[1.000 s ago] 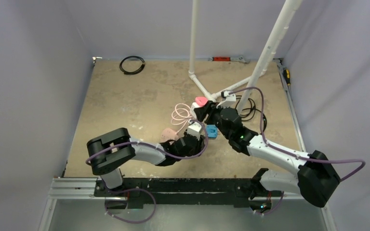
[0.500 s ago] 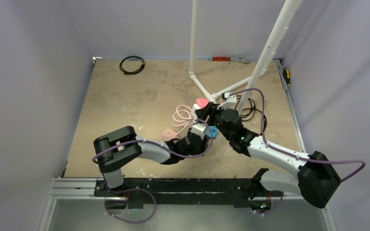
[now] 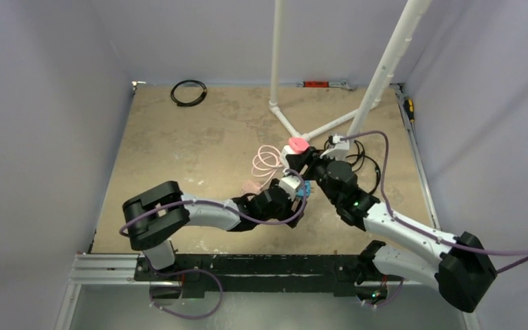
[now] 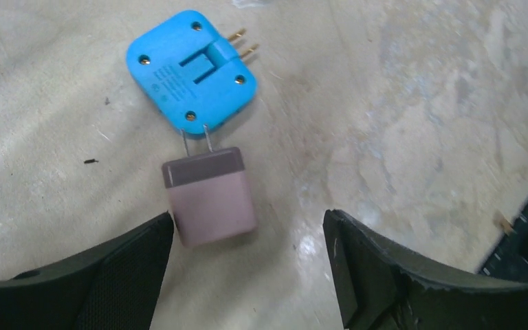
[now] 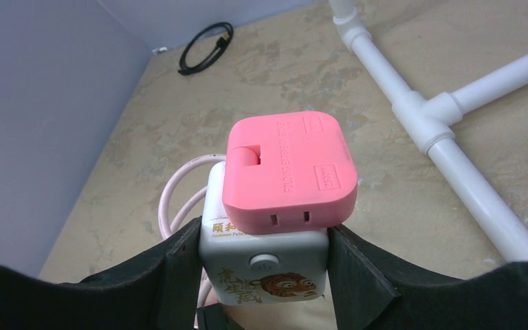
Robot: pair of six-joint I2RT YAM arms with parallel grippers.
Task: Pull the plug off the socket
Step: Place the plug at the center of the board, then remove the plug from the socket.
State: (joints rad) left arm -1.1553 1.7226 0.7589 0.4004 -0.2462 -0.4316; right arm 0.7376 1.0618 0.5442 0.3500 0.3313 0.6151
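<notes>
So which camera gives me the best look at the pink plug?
Right wrist: the plug fills the centre, seated on the socket. Top external shows only a small pink spot; left wrist doesn't show it.

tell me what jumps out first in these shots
The pink plug seated on the white socket, which the right hand clamps near the middle of the table. Then the blue plug and a small mauve-grey adapter lying on the table below the open left hand.

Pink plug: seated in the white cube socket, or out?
Seated. The flat pink plastic plug sits flush on the white plastic cube socket, no prongs showing; the right end effector clamps the socket.
</notes>
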